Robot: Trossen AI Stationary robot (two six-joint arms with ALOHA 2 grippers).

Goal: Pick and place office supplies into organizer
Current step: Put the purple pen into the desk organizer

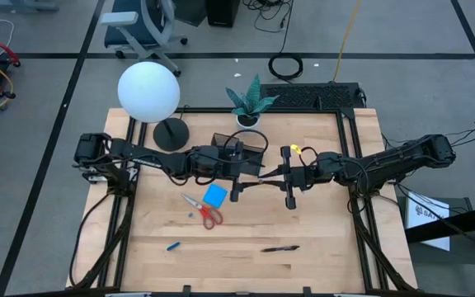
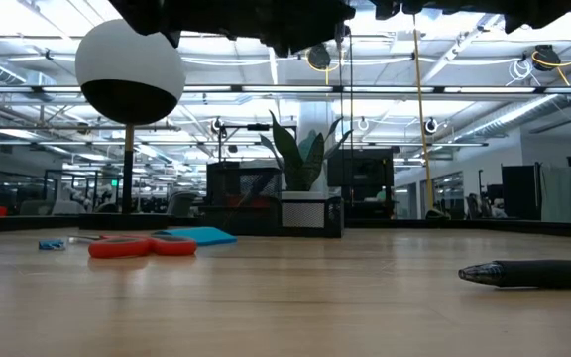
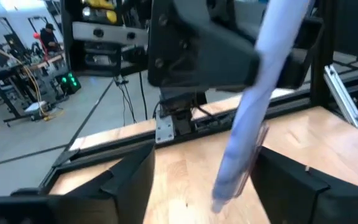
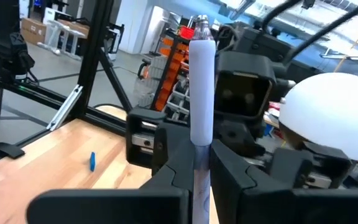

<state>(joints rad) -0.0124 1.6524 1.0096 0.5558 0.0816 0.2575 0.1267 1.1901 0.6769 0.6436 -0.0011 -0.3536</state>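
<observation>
My right gripper point(image 4: 201, 171) is shut on a grey-and-blue pen point(image 4: 201, 93) and holds it high above the table's middle, in front of the black organizer point(image 1: 239, 147). My left gripper point(image 3: 207, 186) is open and level. It faces the right gripper point(image 1: 275, 173), with one finger on either side of the pen's lower part point(image 3: 229, 180); I see no touch. Red-handled scissors point(image 1: 204, 211), a blue note pad point(image 1: 215, 195), a black pen point(image 1: 280, 247) and a tiny blue piece point(image 1: 173, 246) lie flat on the table. My right gripper pinches the pen's shaft point(image 4: 199, 158) between its two fingers, which come level from the table's right and lie across the pen. The pen stands nearly upright, a little tilted. One end point(image 4: 202, 28) rises above the fingers, the other hangs below point(image 3: 225, 199), clear of the table.
A lamp with a white globe point(image 1: 148, 91) and a round black base point(image 1: 171, 134) stands at the far left. A potted plant point(image 1: 250, 103) stands at the far edge behind the organizer. Bare wood lies along the near edge around the black pen point(image 2: 533, 273).
</observation>
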